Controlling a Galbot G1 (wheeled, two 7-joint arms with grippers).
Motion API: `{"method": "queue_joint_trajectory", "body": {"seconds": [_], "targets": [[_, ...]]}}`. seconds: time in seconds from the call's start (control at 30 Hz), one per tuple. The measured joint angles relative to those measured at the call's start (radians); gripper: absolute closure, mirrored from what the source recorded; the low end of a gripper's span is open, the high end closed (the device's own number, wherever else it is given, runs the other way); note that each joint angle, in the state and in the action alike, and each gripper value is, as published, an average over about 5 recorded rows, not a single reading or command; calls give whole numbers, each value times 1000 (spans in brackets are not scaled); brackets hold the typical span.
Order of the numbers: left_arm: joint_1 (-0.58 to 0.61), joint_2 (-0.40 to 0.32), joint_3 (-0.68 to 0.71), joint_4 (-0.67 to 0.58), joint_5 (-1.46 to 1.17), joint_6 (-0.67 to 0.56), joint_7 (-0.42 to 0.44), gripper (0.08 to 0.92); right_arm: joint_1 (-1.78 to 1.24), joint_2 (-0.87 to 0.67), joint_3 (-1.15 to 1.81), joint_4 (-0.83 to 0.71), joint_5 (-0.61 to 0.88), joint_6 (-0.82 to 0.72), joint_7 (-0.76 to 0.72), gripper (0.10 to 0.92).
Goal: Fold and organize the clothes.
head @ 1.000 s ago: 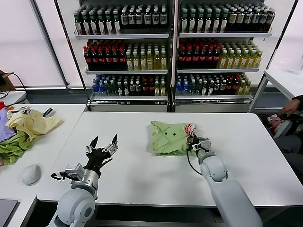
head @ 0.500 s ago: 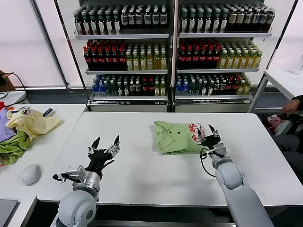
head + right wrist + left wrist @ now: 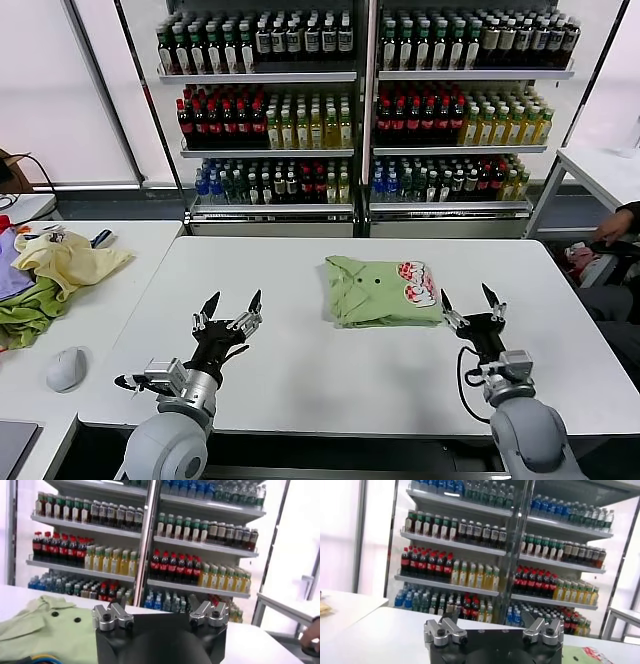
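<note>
1. Since the green shirt [image 3: 380,291] lies folded into a compact rectangle on the far middle of the white table [image 3: 300,370], with nothing gripping it, the folding step looks finished; its buttoned collar faces left and its red-and-white round marks sit at the right end.
2. Beside the shirt's near right corner, the right gripper [image 3: 473,312] hangs just clear of the cloth, its fingers spread wide and holding nothing; I judge it has let go of the fold.
3. Well to the left and nearer the robot, the left gripper [image 3: 230,318] hovers over bare table, fingers also wide apart and empty, pointing toward the far shelves of bottles [image 3: 360,110].
4. Both arms are low and drawn close to the body, wrists angled up and forward.
5. On the side table [image 3: 120,300] at the far left sits a loose heap of yellow and green clothes [image 3: 55,270], still unfolded.
6. A likely next move is either to tidy the folded shirt's placement or to fetch another piece from that heap, which would call for a long reach by the left arm.
</note>
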Motion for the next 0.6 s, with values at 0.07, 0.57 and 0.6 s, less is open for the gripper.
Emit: {"method": "queue_joint_trajectory", "body": {"seconds": [0.07, 0.57, 0.6], "targets": [[8, -1, 1, -9, 7, -1, 2, 177, -41, -3, 25, 35, 25, -10, -8, 203], [55, -13, 0, -60, 56, -7, 8, 177, -213, 7, 126, 190, 91, -23, -9, 203], [59, -14, -1, -63, 60, -8, 9, 177, -218, 9, 127, 197, 87, -20, -4, 203]]}}
